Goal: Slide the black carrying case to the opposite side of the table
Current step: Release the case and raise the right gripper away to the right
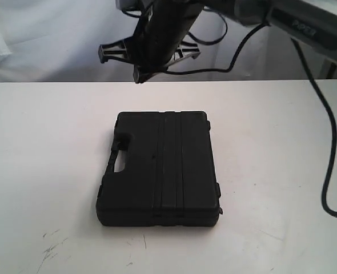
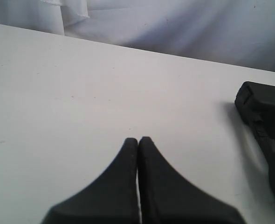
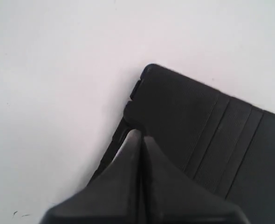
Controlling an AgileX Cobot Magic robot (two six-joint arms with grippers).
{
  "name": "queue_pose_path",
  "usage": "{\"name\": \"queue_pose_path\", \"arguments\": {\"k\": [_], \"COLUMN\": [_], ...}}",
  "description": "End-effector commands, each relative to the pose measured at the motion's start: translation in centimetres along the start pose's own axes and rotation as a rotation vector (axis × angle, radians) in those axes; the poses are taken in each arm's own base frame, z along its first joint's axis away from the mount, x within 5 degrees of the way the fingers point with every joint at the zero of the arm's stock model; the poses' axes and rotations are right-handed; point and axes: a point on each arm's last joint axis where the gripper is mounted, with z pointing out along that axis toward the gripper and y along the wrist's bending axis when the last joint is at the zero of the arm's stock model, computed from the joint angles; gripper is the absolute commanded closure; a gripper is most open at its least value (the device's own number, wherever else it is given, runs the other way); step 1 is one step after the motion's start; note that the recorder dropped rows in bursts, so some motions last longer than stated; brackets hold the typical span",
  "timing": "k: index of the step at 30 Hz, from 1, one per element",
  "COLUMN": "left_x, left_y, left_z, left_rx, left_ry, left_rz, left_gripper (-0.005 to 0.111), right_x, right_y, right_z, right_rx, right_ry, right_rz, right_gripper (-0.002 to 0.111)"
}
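Observation:
The black carrying case lies flat in the middle of the white table, its handle side to the left. My right gripper hangs shut above the table's far edge, just behind the case. In the right wrist view its fingertips are pressed together over the case near a corner, with nothing between them; whether they touch it I cannot tell. In the left wrist view my left gripper is shut and empty over bare table, with the case off to one side. The exterior view does not show the left gripper.
A black cable hangs down over the right side of the table. White cloth forms the backdrop behind the far edge. Dark scuff marks mark the front left of the tabletop.

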Motion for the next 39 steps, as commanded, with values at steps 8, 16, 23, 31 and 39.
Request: {"name": "queue_pose_path", "arguments": {"k": [8, 16, 23, 31, 39], "left_x": [0.0, 0.0, 0.0, 0.0, 0.0], "left_y": [-0.1, -0.1, -0.1, -0.1, -0.1], "left_z": [0.0, 0.0, 0.0, 0.0, 0.0], "left_rx": [0.011, 0.011, 0.011, 0.011, 0.011], "left_ry": [-0.013, -0.013, -0.013, -0.013, -0.013], "left_rz": [-0.004, -0.006, -0.006, -0.004, -0.006], "left_gripper": [0.107, 0.107, 0.107, 0.107, 0.107], "right_x": [4.6, 8.8, 11.1, 13.7, 16.1], "right_y": [1.2, 0.1, -0.6, -1.4, -1.9], "right_z": [-10.0, -13.2, -15.4, -17.6, -20.2], "right_rx": [-0.017, -0.046, -0.051, -0.026, -0.018], "right_ry": [-0.193, -0.347, -0.410, -0.442, -0.413], "right_rz": [-0.120, -0.096, -0.097, -0.127, -0.123], "right_gripper": [0.108, 0.108, 0.108, 0.108, 0.108]}}
